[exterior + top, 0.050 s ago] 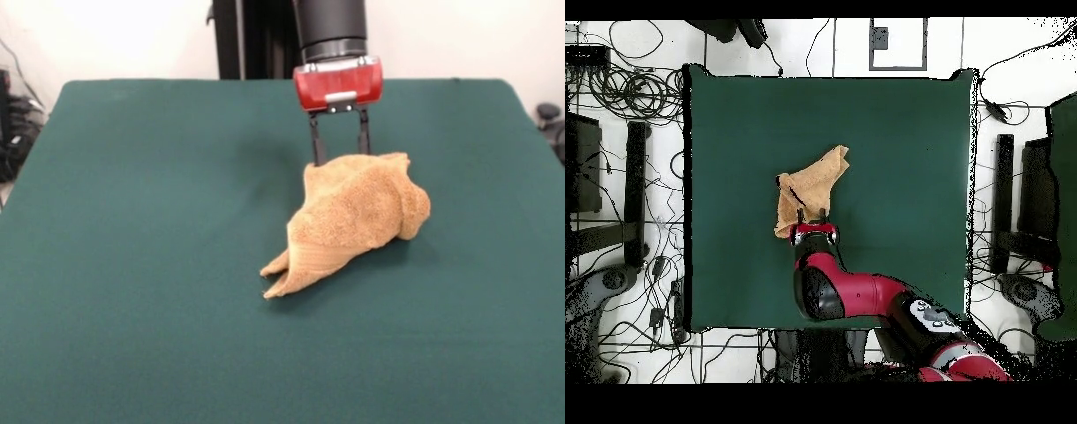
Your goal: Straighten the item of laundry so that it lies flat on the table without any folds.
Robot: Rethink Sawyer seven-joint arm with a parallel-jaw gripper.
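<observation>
Crumpled tan-orange terry-cloth hand towel (353,221) lies bunched in rumpled heap near middle of large dark green felt-covered table (132,265), 2 pointed corners trailing toward front edge in front view. Overhead view: towel (808,188) forms elongated diagonal lump. Red-and-black arm's gripper (339,155) stands tilted at towel's far edge, 2 thin black fingers (314,141) parted, tips hidden behind cloth. Fingers do not pinch fabric.

Tangled black cables (627,95) cover the white floor (1020,40) well left of the claw (813,213) in the overhead view. A dark framed square (897,43) lies on the floor far above it, and black stands (1003,200) sit well to its right.
</observation>
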